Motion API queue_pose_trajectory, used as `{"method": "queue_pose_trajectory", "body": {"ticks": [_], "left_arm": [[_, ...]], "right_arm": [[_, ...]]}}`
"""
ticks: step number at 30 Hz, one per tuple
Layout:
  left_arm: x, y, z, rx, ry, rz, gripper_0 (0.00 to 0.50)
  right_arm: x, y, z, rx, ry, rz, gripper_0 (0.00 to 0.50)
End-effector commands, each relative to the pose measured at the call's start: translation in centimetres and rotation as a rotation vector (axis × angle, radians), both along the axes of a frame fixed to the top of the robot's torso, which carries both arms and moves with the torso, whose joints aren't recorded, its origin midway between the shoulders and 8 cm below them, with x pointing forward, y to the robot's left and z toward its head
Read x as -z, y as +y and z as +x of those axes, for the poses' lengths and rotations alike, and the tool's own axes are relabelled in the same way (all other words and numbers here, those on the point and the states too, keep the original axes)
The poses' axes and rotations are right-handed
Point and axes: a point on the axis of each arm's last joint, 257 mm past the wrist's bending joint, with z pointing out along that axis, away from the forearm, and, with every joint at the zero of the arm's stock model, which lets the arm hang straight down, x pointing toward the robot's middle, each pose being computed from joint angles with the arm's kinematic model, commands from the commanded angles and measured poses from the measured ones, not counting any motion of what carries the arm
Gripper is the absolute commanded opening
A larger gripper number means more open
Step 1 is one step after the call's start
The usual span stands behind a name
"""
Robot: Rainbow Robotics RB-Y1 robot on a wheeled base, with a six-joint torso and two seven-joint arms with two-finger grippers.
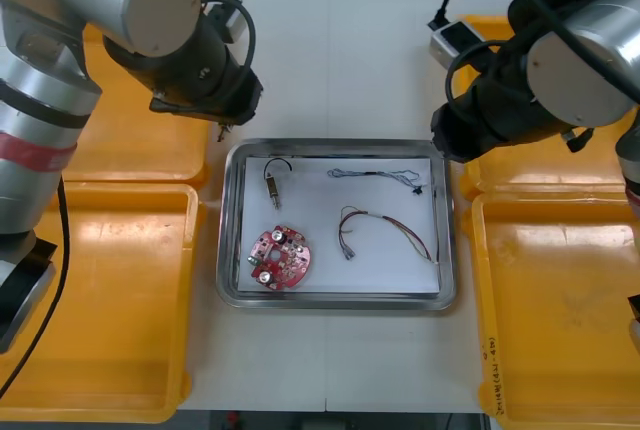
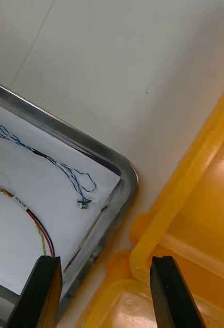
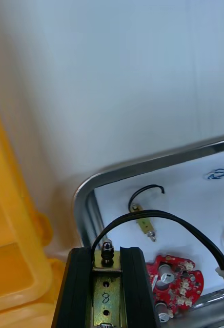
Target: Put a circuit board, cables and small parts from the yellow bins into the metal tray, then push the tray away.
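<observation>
The front camera sits high overhead, looking steeply down on the desk (image 1: 330, 50), with the whole metal tray (image 1: 335, 302) and the yellow bins (image 1: 110, 290) at both sides. The right wrist camera looks closely down at the tray's far right corner; the left wrist camera, equally near, at its far left corner. All three share the tray.

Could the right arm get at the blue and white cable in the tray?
Probably yes. The right gripper hangs open at a corner of the metal tray, and the blue and white cable lies uncovered inside that corner. The left gripper, shut on a small metal part, is at the other side.
</observation>
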Motion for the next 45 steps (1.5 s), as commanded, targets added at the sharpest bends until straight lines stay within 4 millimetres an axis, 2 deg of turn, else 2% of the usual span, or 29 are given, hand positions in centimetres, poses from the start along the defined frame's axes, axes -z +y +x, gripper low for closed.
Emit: {"method": "queue_pose_trajectory", "body": {"ticks": [1, 3, 10, 12, 13, 15, 19, 25, 33, 39, 45], "left_arm": [[-0.2, -4.7, -0.7, 0.012, -0.010, -0.057, 0.004], [0.3, -5.5, -1.0, 0.023, 0.000, -0.060, 0.005], [3.2, -8.1, -1.2, 0.042, 0.044, -0.069, 0.004], [3.9, -8.5, -1.0, 0.045, 0.036, -0.056, 0.004], [4.3, -8.7, -1.0, 0.051, 0.032, -0.045, 0.004], [4.9, -9.0, -1.1, 0.059, 0.038, -0.036, 0.005], [6.4, -9.5, -1.6, 0.070, 0.063, -0.026, 0.002], [8.8, -10.6, -1.0, 0.078, 0.065, -0.036, 0.002], [9.9, -11.1, -1.0, 0.092, 0.061, -0.027, 0.005], [10.3, -11.1, -1.3, 0.103, 0.066, -0.014, 0.006], [10.7, -11.0, -1.4, 0.103, 0.074, -0.007, 0.006]], "right_arm": [[-1.3, -4.0, -0.4, 0.090, -0.040, 0.023, 0.481], [-1.5, -5.0, -0.5, 0.117, -0.044, 0.037, 0.438], [-1.8, -8.6, -1.4, 0.196, -0.060, 0.075, 0.431], [-1.8, -9.4, -1.6, 0.214, -0.061, 0.084, 0.441], [-1.9, -9.9, -1.6, 0.225, -0.063, 0.090, 0.474], [-1.9, -10.6, -1.8, 0.241, -0.062, 0.100, 0.500], [-2.1, -12.0, -2.1, 0.272, -0.068, 0.121, 0.500], [-2.0, -14.2, -3.0, 0.311, -0.076, 0.130, 0.500], [-1.8, -17.0, -4.2, 0.385, -0.087, 0.149, 0.500], [-0.4, -19.1, -5.8, 0.442, -0.064, 0.153, 0.500], [1.1, -20.1, -7.2, 0.467, -0.031, 0.153, 0.500]]}}
